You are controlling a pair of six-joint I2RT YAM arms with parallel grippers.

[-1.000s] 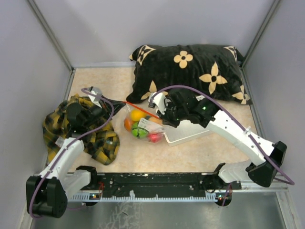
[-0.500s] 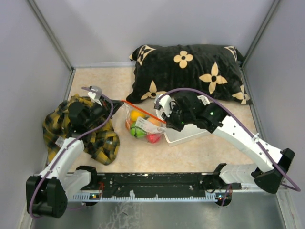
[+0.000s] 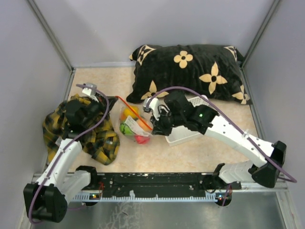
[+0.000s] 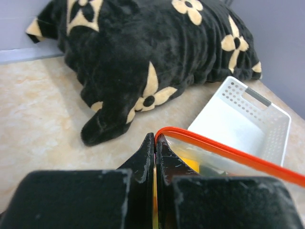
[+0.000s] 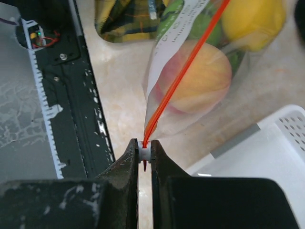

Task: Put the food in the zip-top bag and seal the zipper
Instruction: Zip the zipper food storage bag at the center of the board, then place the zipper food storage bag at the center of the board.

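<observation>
Top external view: we see the zip-top bag [image 3: 135,128], clear crinkly film, sitting a little left of the tabletop's [image 3: 200,155] middle. It lies between a rumpled yellow-and-black plaid cloth [image 3: 95,138] by the left edge and a white perforated plastic basket [image 3: 183,137]. The food [image 3: 127,129] is inside the bag, as smooth rounded toy fruits. On the right wrist view we make out a yellow fruit [image 5: 257,21], a peach fruit [image 5: 200,78] and a bit of green through the film.

The zipper [image 3: 132,112] is a thin, straight red-orange strip, stretched taut between the two grippers. The left gripper [image 3: 109,101] has its fingers pressed flat together on the strip's far end. The right gripper [image 3: 153,130] is clamped almost fully closed on the near end, pinching a small white slider [image 5: 144,151] on the strip. A plump black plush pillow [image 3: 190,71] with cream flower shapes lies along the far edge.

Compared with a second ago, the bag has shifted toward the left edge. The right gripper has come nearer and leftward, so the strip now slants more steeply. More of the basket's far corner shows behind the right arm.
</observation>
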